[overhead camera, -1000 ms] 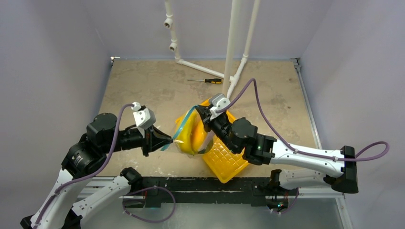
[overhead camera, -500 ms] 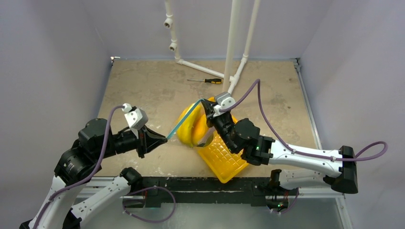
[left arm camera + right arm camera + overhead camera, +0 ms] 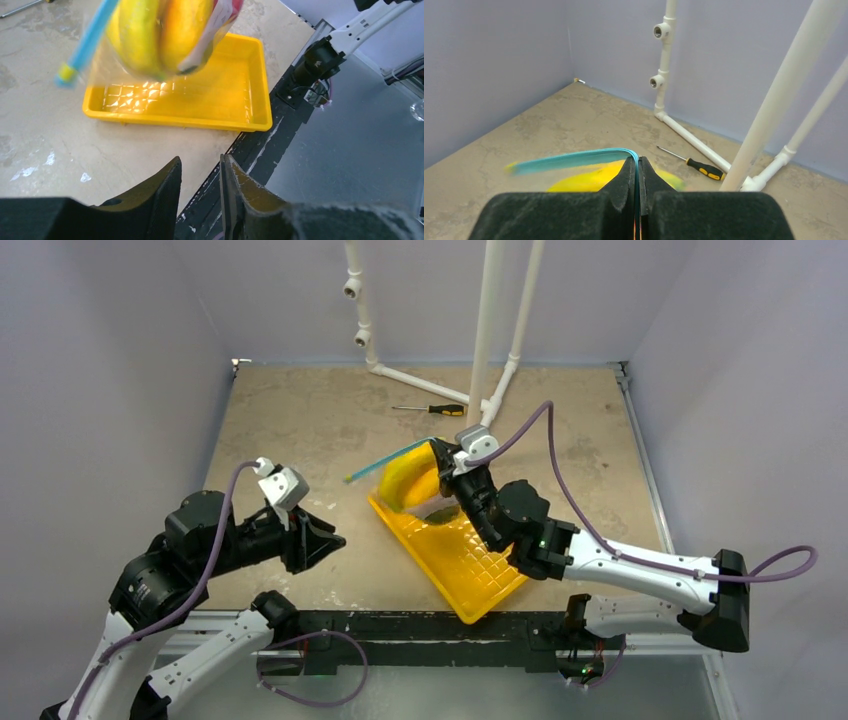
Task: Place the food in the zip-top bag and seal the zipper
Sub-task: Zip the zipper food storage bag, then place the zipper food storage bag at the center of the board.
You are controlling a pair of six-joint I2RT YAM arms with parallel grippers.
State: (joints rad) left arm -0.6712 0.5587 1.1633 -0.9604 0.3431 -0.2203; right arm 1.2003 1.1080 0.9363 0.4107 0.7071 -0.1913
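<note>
Lilac-walled booth, stained beige tabletop [image 3: 300, 420], white pipes [image 3: 490, 340] at the back, with a black-and-yellow screwdriver [image 3: 440, 409] lying just beside them, well apart from the work. Held the zip-top bag [image 3: 107, 65] aloft by one end of its zipper [image 3: 574, 160], pinched flat in the right gripper [image 3: 638, 165], pressed together on the teal strip. Hung the bag over the far end of the yellow gridded tray [image 3: 480, 580], clear of the table. Probably gripped at the mouth edge so the weight sat at the bottom and nothing spilled. Showed the food [image 3: 405, 480] bunched inside the clear plastic: a yellow banana [image 3: 137, 35] against an orange fruit [image 3: 182, 27], the rest too blurred to name. Saw no loose fruit on the tray, so judged the loading done. Stuck the free end of the zipper out toward the left side as one straight band. Looked closed along its length, but could not confirm through the motion blur. Kept the left gripper [image 3: 201, 162] high over the near-left tabletop, well apart from the bag, slightly spread with nothing between the fingers, pointed at the strip's loose end. Judged this as the tail of the sealing step. Risked a swing or slip from the single pinch if the seal was incomplete.
</note>
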